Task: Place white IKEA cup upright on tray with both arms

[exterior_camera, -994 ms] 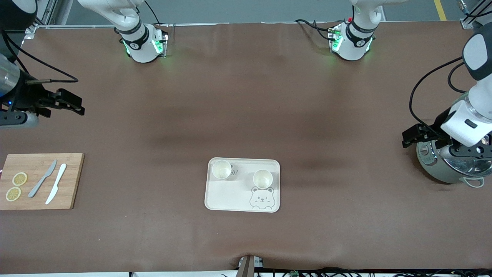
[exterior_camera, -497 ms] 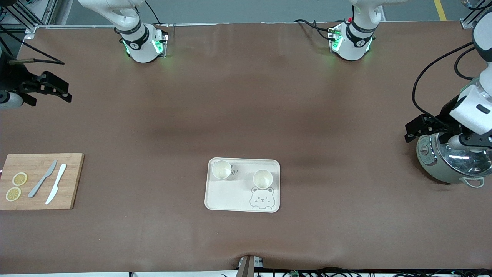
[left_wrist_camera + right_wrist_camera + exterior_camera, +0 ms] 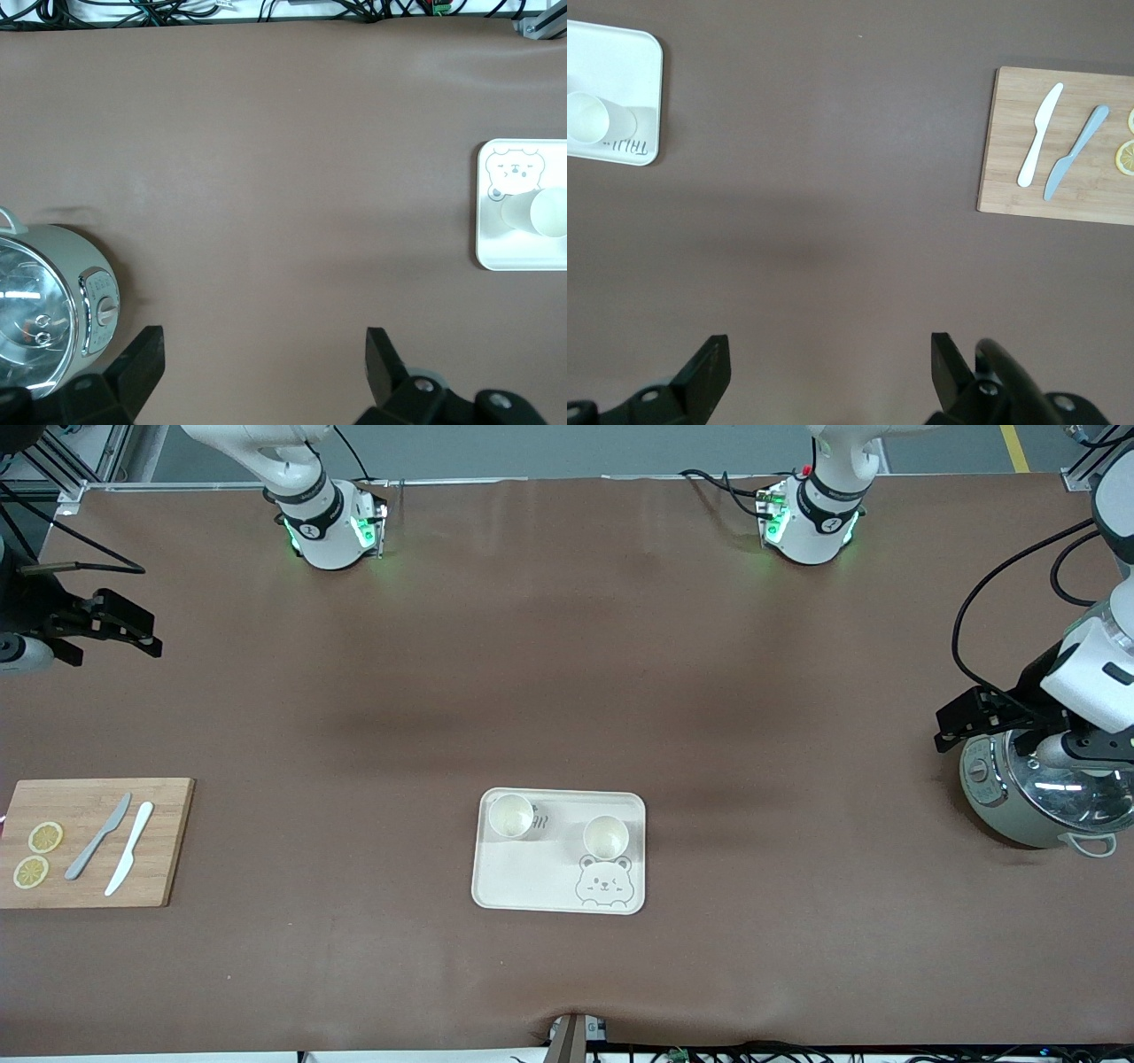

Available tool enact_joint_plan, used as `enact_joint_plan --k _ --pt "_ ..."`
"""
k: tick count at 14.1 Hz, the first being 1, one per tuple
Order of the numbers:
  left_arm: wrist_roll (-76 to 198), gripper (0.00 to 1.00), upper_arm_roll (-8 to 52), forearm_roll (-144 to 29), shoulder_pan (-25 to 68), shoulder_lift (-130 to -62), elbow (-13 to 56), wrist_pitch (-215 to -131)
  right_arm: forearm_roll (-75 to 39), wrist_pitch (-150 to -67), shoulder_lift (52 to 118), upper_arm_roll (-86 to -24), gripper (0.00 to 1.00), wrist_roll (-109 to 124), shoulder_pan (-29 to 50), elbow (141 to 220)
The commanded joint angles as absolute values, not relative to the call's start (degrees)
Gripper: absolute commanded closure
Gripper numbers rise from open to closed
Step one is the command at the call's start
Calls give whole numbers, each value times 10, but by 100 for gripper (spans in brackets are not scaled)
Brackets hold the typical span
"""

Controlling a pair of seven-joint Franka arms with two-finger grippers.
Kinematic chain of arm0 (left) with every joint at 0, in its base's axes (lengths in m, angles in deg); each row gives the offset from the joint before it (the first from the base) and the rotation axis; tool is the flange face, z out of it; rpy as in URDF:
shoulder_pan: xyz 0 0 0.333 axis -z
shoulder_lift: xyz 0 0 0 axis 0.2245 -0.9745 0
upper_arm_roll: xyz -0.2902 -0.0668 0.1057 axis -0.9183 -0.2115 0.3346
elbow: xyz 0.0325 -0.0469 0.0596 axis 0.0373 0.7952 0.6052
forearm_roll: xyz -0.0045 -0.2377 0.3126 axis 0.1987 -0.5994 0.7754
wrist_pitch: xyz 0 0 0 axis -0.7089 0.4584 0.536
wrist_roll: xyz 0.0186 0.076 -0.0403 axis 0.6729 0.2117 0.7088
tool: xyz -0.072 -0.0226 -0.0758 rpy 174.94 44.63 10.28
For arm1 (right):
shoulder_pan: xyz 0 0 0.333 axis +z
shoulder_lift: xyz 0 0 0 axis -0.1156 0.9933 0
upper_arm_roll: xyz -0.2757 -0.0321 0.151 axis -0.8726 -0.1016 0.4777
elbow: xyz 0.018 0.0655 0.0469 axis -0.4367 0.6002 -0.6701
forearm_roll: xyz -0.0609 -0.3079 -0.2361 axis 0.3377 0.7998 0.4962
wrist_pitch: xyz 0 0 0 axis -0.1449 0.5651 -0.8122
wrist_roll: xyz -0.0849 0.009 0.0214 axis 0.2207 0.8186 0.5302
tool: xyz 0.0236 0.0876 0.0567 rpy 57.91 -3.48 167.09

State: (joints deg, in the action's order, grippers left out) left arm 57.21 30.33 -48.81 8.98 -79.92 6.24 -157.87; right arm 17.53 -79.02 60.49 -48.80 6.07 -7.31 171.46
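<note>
- Two cups (image 3: pixel 511 816) (image 3: pixel 606 836) are standing upright on the tray (image 3: pixel 532 872), mid-table
- Left gripper (image 3: pixel 966 723) is hanging spread and empty over the cooker's (image 3: pixel 1028 797) edge
- Right gripper (image 3: pixel 120 623) is hanging spread and empty over bare table at its own end; the board (image 3: pixel 164 850) is lying nearer the front camera

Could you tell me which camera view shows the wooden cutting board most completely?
The front view shows the whole cutting board with both knives and both lemon slices. The right wrist view cuts off one end of it. The left wrist view does not show it.
</note>
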Motion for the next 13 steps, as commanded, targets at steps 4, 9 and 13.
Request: enact_joint_plan --k 4,9,13 --pt "577 0 302 -496 85 -802 52 -1568 170 -792 589 -479 0 40 -92 1729" --pt "574 0 303 -493 88 -802 53 -1567 170 -791 589 -479 0 40 -92 1729" --pt "578 0 303 -499 88 -804 52 -1568 170 -790 589 -479 0 40 -92 1729"
